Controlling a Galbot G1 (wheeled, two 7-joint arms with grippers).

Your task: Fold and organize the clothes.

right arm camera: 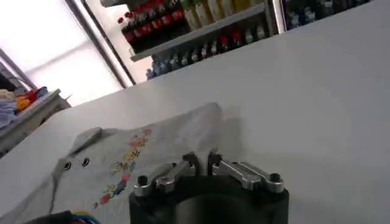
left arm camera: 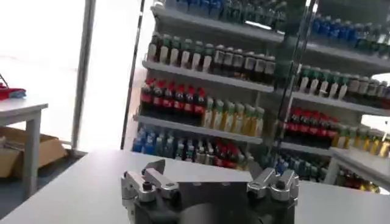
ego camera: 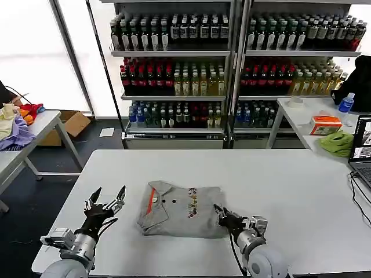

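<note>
- While I look down from the head camera, the grey polo lies folded into a rough rectangle near the front middle of the white worktop; its collar with the orange lining points toward my left side, and a strip of small multicolour print runs across its middle.
- My left pincer hovers off the polo's collar edge, near the worktop's front-left corner, not touching the cloth. Its fingers are spread wide with nothing between them; the left wrist view shows the same wide gap at the left pincer.
- My right pincer sits at the middle of the polo's right edge, fingertips low at the fabric edge. In the right wrist view the right pincer has its two fingers drawn nearly together, right at the hem of the polo. I cannot tell whether any cloth is pinched between them.
- Behind the worktop stand shelves of bottles; a lime-green cloth rests on a side table to my right.
</note>
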